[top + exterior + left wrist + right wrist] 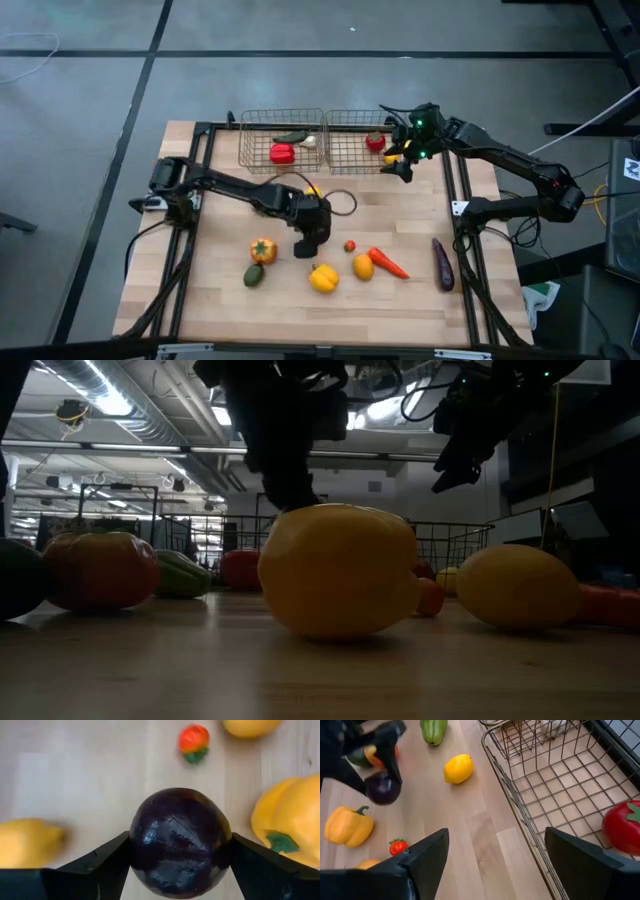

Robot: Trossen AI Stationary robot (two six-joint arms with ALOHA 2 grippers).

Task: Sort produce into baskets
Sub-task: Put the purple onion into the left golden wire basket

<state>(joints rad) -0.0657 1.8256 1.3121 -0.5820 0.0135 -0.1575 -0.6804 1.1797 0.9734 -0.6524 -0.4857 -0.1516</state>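
A dark purple round piece of produce (180, 842) sits between the fingers of my left gripper (310, 243), which is shut on it over the middle of the table. Below and around it lie a yellow pepper (323, 277), a small red piece (350, 245), an orange-yellow fruit (363, 266), a carrot (388, 262) and a long purple eggplant (442, 263). Two wire baskets stand at the far edge: the left basket (250, 150) holds a red pepper (282, 153), the right basket (345, 160) a red tomato (375, 142). My right gripper (400, 165) hangs open at the right basket's near corner. My left gripper pinches the purple piece at its two opposite sides (136, 845) between its two fingers (107, 865). The fingers come from above, slanting down. In the right wrist view the purple piece (382, 788) hangs at the fingertips, lifted clear of the table.
An orange-red piece (263, 250) and a dark green avocado (253, 275) lie at the near left. A lemon (458, 768) and a green piece (433, 730) lie on the wood in front of the baskets. Bare wood stretches along the near edge.
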